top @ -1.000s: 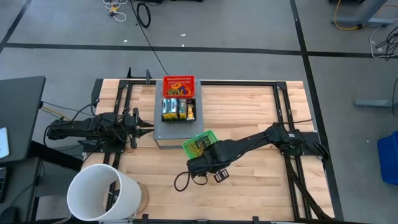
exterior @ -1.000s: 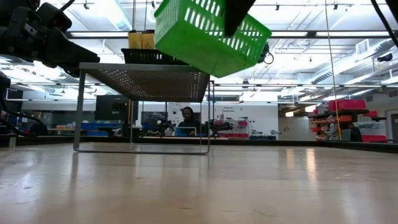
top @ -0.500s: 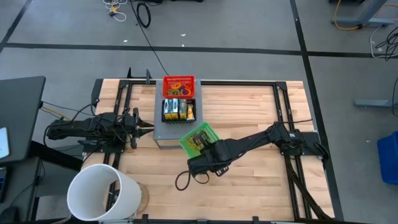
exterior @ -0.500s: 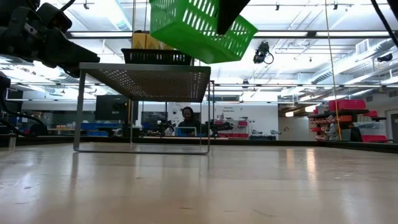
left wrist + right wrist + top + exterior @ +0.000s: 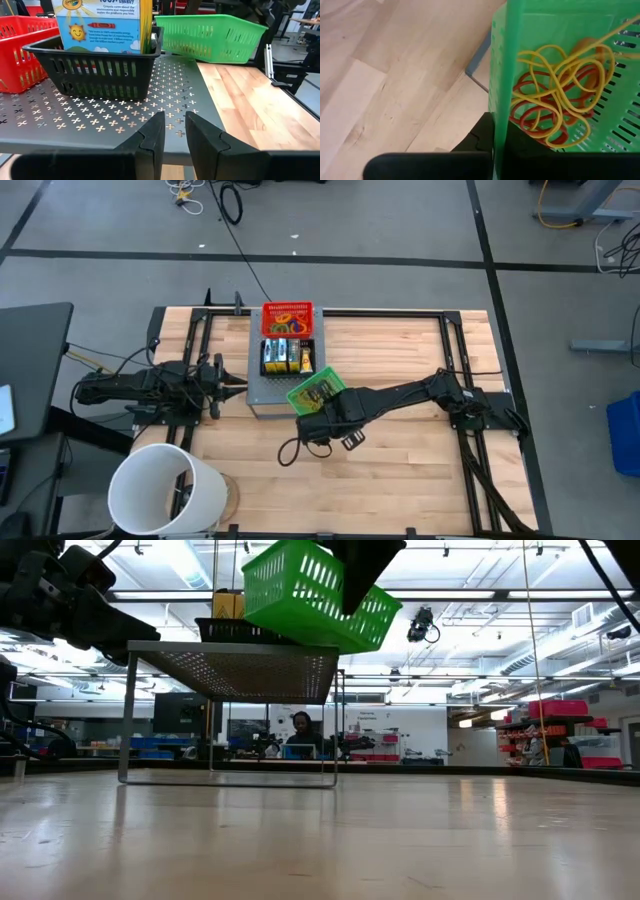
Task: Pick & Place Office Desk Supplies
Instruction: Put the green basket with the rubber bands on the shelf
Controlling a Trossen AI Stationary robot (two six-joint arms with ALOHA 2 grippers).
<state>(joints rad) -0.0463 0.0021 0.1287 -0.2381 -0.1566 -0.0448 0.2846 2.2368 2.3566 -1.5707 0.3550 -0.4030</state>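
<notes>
**Green basket held in the air at the corner of the metal shelf**

We see the right gripper [image 5: 322,418] clamped shut on the wall of a green basket [image 5: 315,393], which hangs tilted above the near right corner of the grey perforated shelf [image 5: 270,392]. In the low view the green basket [image 5: 318,595] is clear of the shelf top [image 5: 235,657], one side higher than the other. In the right wrist view the basket wall [image 5: 501,85] runs down between the gripper's dark fingers [image 5: 479,137], and inside the basket lies a tangle of yellow and red rubber bands [image 5: 559,102].

On the shelf stand two more baskets. A red basket [image 5: 287,318] at the far end holds a heap of coloured rubber bands [image 5: 287,326]. Just beside it, toward the near side, a black basket [image 5: 287,357] holds the yellow-and-green crayon boxes [image 5: 286,358], standing upright; the left wrist view shows one box [image 5: 102,25] rising above the black rim.

The left gripper [image 5: 228,387] waits at the shelf's left edge, its fingers [image 5: 152,137] a little apart and holding nothing.

A large white bucket [image 5: 165,490] stands at the near left corner of the wooden table [image 5: 420,470]. In the room behind, a person [image 5: 299,728] sits far off.
</notes>
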